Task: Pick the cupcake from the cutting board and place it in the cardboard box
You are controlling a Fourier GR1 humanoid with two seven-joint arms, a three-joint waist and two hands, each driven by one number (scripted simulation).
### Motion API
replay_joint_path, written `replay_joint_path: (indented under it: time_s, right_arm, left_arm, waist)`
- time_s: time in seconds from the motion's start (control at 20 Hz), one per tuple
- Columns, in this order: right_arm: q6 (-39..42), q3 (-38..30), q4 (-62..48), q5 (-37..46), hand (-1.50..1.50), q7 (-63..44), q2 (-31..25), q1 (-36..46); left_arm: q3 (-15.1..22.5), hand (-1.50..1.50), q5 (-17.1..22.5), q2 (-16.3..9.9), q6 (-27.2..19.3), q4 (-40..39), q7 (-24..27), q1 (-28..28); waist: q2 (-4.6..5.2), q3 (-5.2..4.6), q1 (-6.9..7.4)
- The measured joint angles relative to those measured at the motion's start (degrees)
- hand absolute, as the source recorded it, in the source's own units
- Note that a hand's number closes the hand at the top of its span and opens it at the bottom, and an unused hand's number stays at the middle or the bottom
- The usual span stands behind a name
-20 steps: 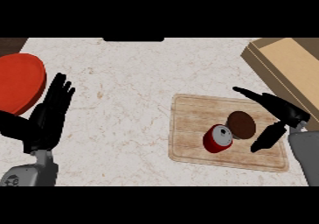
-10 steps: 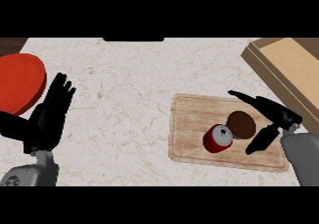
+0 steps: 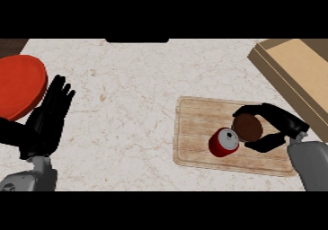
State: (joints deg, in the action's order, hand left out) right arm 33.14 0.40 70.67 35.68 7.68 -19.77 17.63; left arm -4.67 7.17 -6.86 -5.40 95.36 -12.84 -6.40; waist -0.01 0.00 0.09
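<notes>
A brown cupcake (image 3: 248, 126) sits on the wooden cutting board (image 3: 199, 121) at the right of the counter. My right hand (image 3: 280, 123) curls round it from the right, fingers arched over its far side and thumb below it. A red can (image 3: 224, 142) lies on the board just left of and below the cupcake. The cardboard box (image 3: 300, 67) stands at the far right, beyond the board. My left hand (image 3: 48, 119) rests open at the left, fingers up, beside a red plate (image 3: 15, 85).
A dark object (image 3: 136, 40) sits at the counter's far edge in the middle. The marble counter (image 3: 120, 112) stretches bare between the left hand and the board. A brown strip shows at the upper left corner.
My right hand has moved left over the board and its fingers have curled round the cupcake. The left hand has shifted slightly left; the can and board have not moved.
</notes>
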Motion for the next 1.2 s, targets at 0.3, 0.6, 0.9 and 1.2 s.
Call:
replay_joint_path:
  time_s: [0.3,0.6,0.9,1.2]
  right_arm:
    - [-4.38,1.17,0.13,3.85,1.50,4.37,-0.28,0.39]
    - [-10.99,3.30,2.92,8.68,1.50,4.49,1.91,-0.67]
    - [-17.03,14.41,13.17,20.74,1.50,-4.37,7.68,-1.83]
    - [-15.59,20.08,25.42,26.10,1.50,-9.24,9.27,-3.93]
  left_arm:
    - [-0.29,0.00,-0.16,0.18,0.61,-0.84,1.02,0.29]
    - [0.05,0.00,-0.51,0.64,0.34,0.21,0.29,0.92]
    - [-0.52,0.00,-0.14,0.04,0.35,0.98,-1.13,0.31]
    - [0.09,0.00,-1.12,0.75,0.04,1.10,-0.06,1.25]
  waist:
    - [0.01,0.00,0.02]
    - [-0.09,-0.05,-0.07]
    - [-0.28,-0.14,-0.19]
    - [-0.20,-0.05,-0.31]
